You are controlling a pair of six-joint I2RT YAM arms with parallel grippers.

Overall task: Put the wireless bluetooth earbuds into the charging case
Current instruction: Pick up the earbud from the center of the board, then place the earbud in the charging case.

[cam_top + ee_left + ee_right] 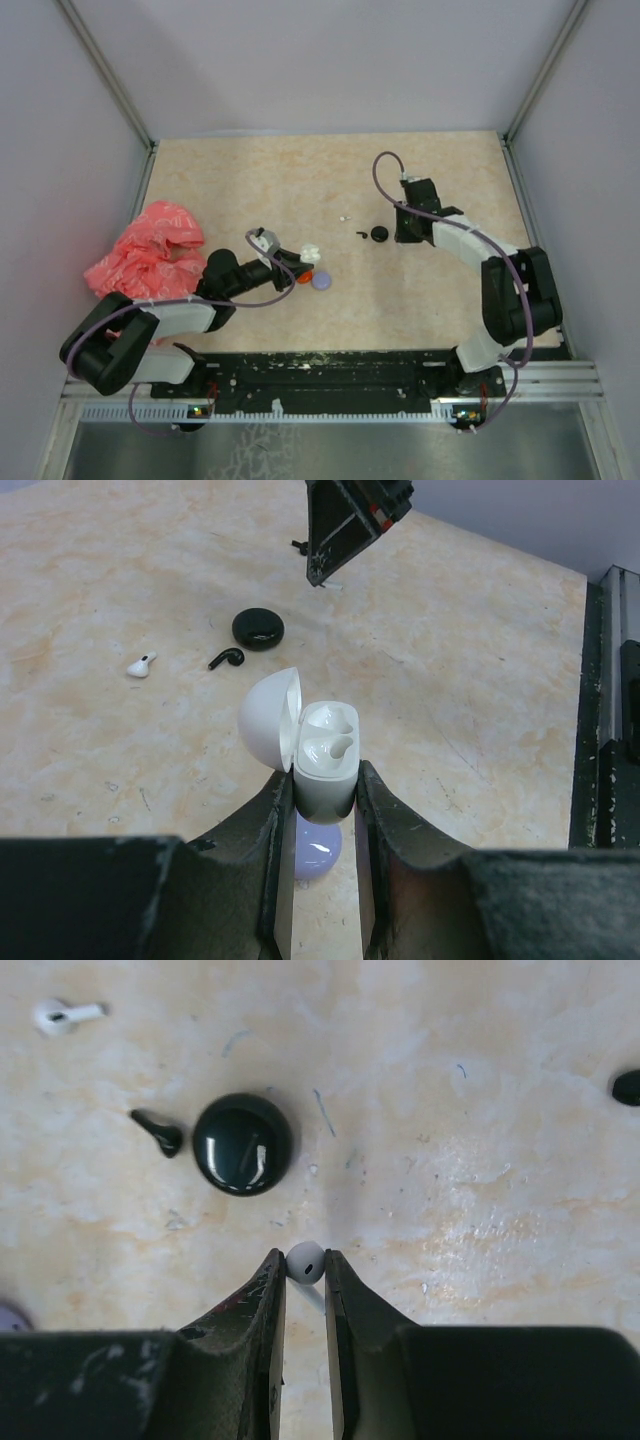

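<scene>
Although the top view showed the right gripper (402, 234) near the black disc (379, 233), its load seemed too small to see. Left wrist: the left gripper (324, 795) clamped the open, empty charging case (326, 742). Right wrist: narrow jaws pinched a white earbud (306, 1260); with pick-up in hand, the next move called for lifting it over a socket.

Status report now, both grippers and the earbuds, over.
Left gripper shut on open white charging case, both wells empty. Right gripper shut on white earbud. Second white earbud loose on table; black disc and black earbud nearby.
</scene>
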